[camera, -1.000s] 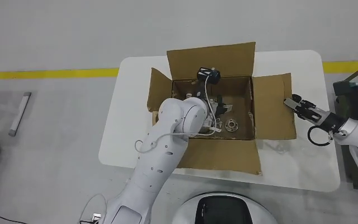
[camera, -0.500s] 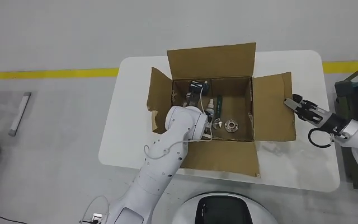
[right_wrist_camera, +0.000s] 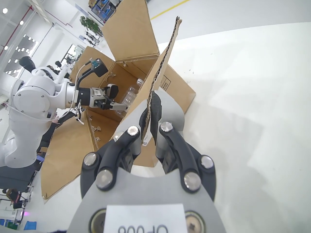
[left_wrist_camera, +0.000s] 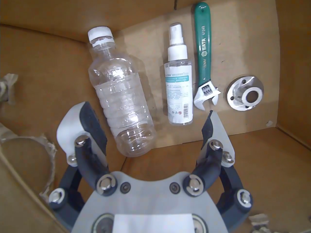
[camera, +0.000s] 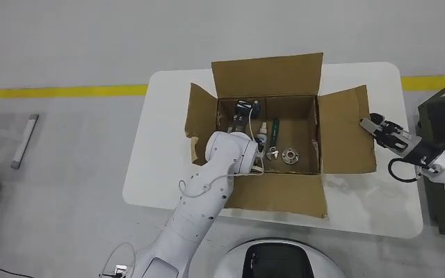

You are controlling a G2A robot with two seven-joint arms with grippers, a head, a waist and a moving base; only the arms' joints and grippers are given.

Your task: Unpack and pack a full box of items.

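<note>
White lettering and a number run along the green handle of the wrench (left_wrist_camera: 203, 49), and they are crisp. The spray bottle (left_wrist_camera: 178, 83) wears a white label with a teal band, several lines of tiny print and small symbols at its foot (too fine to make out). Black marks are stamped on the outer wall of the box (right_wrist_camera: 176, 93). A white sticker (right_wrist_camera: 145, 218) on the base of the right end effector (right_wrist_camera: 151, 106) carries dark characters, cut off at the edge.

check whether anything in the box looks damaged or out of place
Only the box: ragged torn tape clings along its flap edges. The water bottle, spray bottle, wrench and flange lie flat in a neat row, intact.
</note>
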